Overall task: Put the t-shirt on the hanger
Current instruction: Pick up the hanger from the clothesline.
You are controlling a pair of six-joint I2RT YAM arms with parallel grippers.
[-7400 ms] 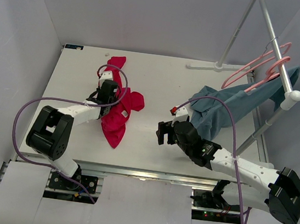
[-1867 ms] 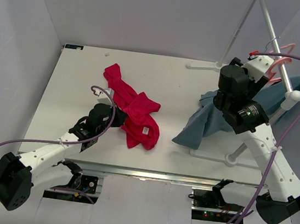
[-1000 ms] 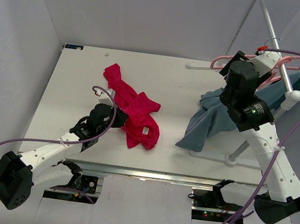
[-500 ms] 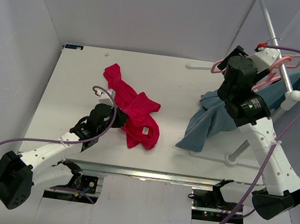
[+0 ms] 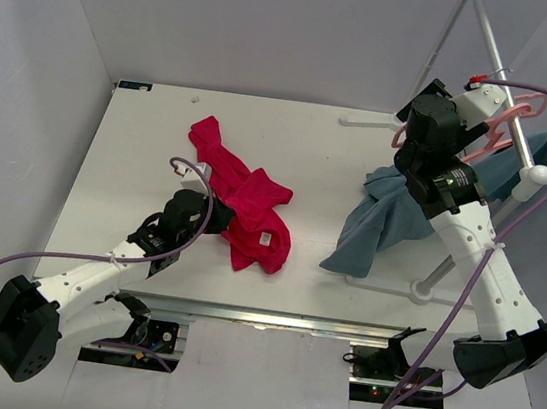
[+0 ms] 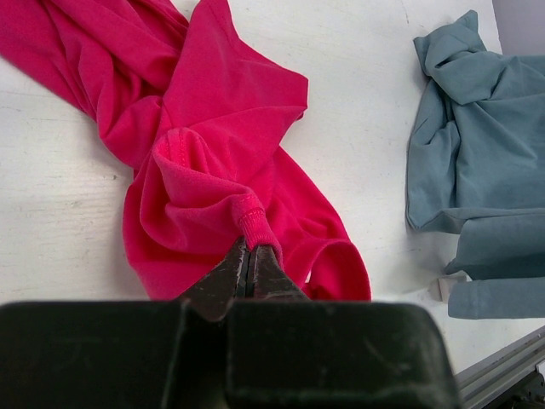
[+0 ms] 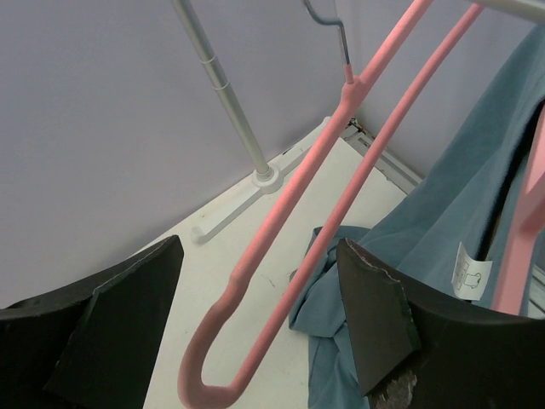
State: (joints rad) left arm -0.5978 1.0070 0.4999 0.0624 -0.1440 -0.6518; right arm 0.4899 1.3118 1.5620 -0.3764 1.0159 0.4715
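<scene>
The crimson t-shirt lies crumpled on the white table, its small white label facing up. My left gripper is shut on a ribbed edge of the t-shirt, pinched at the fingertips. My right gripper is raised at the rack and open. The pale-pink hanger passes between its fingers without touching them, its rounded end low in that view. The hanger still hangs at the rack pole.
A blue-grey garment hangs from a second pink hanger and trails onto the table, also seen in the left wrist view. The rack's leg and foot stand at the table's back right.
The left arm dragged the t-shirt toward the table's middle and holds still. The right arm rose from the table to the rack; in the last half second its wrist shifted slightly along the hanger.
</scene>
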